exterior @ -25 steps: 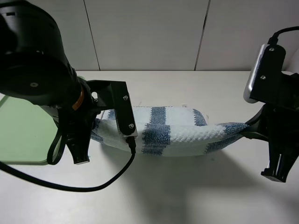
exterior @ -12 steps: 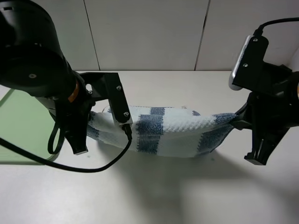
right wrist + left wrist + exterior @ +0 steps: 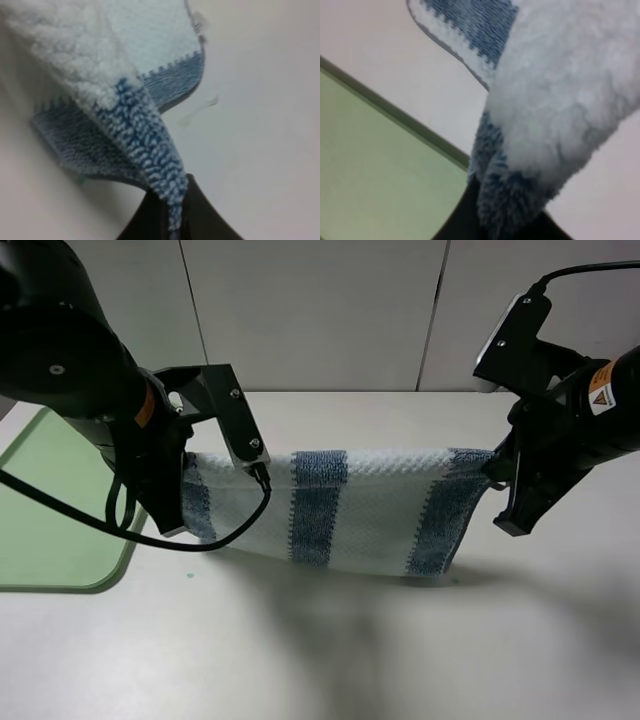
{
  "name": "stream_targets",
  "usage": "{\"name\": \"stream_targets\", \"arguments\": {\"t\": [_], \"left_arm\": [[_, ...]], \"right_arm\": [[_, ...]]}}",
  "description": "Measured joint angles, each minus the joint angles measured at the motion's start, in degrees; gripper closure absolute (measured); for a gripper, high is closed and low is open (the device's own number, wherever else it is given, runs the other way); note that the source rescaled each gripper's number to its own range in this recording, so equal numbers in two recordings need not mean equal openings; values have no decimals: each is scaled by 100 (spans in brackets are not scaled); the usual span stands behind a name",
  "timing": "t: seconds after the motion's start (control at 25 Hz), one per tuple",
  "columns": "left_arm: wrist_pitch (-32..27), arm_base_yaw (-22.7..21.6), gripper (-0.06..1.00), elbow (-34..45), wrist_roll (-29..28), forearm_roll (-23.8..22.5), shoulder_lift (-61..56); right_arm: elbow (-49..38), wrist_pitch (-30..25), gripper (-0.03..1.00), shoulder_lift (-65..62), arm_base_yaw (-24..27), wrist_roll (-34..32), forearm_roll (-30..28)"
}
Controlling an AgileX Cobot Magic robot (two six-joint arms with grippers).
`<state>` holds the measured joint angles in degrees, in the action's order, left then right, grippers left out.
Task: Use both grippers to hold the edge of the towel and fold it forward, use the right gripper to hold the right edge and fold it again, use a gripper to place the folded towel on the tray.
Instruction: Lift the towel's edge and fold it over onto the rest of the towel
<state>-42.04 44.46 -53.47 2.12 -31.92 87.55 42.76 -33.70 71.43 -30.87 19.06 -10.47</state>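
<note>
Spread out since before, the towel (image 3: 370,510) now hangs taut over the table's (image 3: 330,660) middle, left gripper (image 3: 188,462) and right gripper (image 3: 492,466) clamped on its upper corners; soft and floppy, it needs edge grips.

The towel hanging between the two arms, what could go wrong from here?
The left end effector and the right end effector each pinch only a thin corner of the towel; the thick cloth might slip out mid-fold.
The black cable loops across the towel's left part and could snag it.
The towel's left end hangs near the tray, so the fold may land on its rim.
</note>
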Motion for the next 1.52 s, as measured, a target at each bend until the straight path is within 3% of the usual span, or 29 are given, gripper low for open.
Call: {"name": "stream_targets", "arguments": {"t": [0.24, 0.52, 0.96, 1.28, 1.52], "left_arm": [[210, -254, 94, 0, 13, 21, 0], [358, -382, 94, -12, 23, 16, 231], [352, -388, 94, -806, 78, 0, 1059], [340, -409, 94, -996, 224, -25, 1324], [451, -730, 94, -1032, 234, 17, 1512]], "right_arm": [[6, 429, 97, 242, 195, 487, 416], [6, 710, 97, 692, 257, 603, 466], [6, 947, 97, 782, 257, 621, 483], [12, 1115, 97, 782, 775, 625, 507], [12, 1288, 97, 787, 855, 852, 786]]}}
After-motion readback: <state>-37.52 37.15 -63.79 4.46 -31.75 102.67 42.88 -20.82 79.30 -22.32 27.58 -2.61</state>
